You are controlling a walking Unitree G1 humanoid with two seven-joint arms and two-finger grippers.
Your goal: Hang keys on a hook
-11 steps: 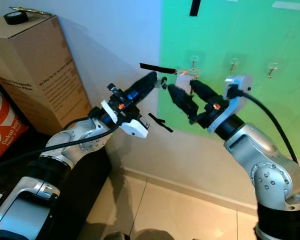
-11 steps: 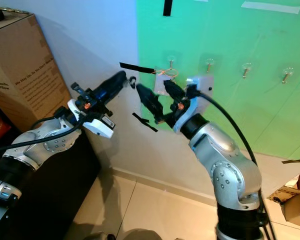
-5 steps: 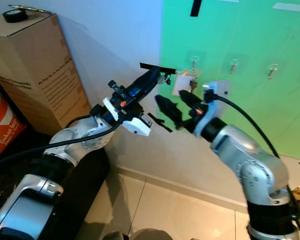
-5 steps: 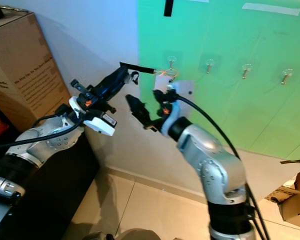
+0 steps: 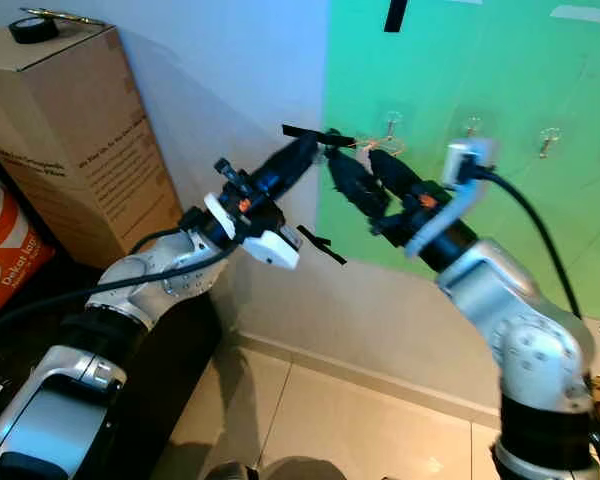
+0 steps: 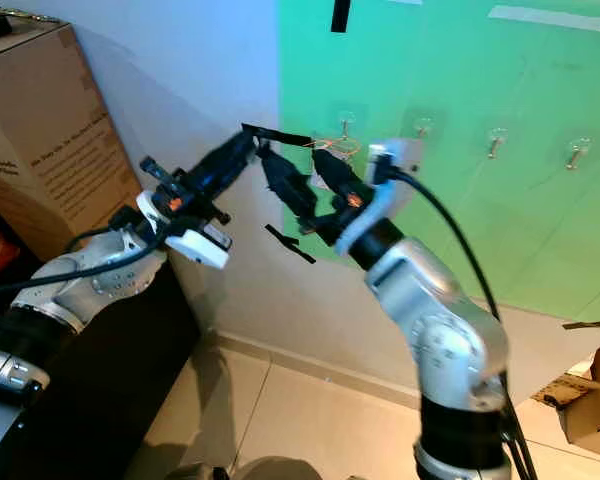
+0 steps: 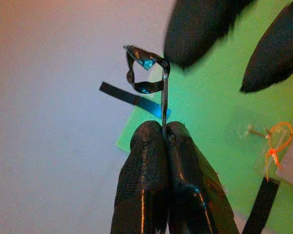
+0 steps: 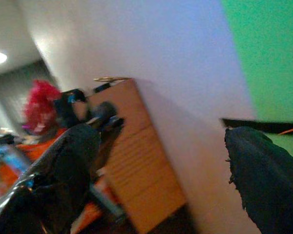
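My left gripper (image 5: 313,152) is shut on a thin metal key ring (image 7: 146,70) that sticks out past its fingertips, raised to the wall at the left edge of the green sheet (image 5: 500,200). My right gripper (image 5: 352,157) is open, right beside the ring and just in front of the first hook (image 5: 391,122). An orange string (image 7: 276,146) with a white tag (image 7: 292,165) hangs at that hook. More clear hooks (image 5: 471,127) (image 5: 549,135) follow in a row to the right. In the right wrist view the two black fingers (image 8: 63,161) stand wide apart.
A tall cardboard box (image 5: 70,140) with a tape roll (image 5: 30,35) on top stands at the left against the wall. Black tape strips (image 5: 315,133) (image 5: 320,245) mark the wall. An orange bag (image 5: 5,250) and a dark cabinet (image 5: 170,370) lie below my left arm; tiled floor (image 5: 360,430) is underneath.
My right gripper swung down and left from the hook, then rose again to the left gripper's tip, now covering the white tag. The left gripper stayed almost still with the ring.
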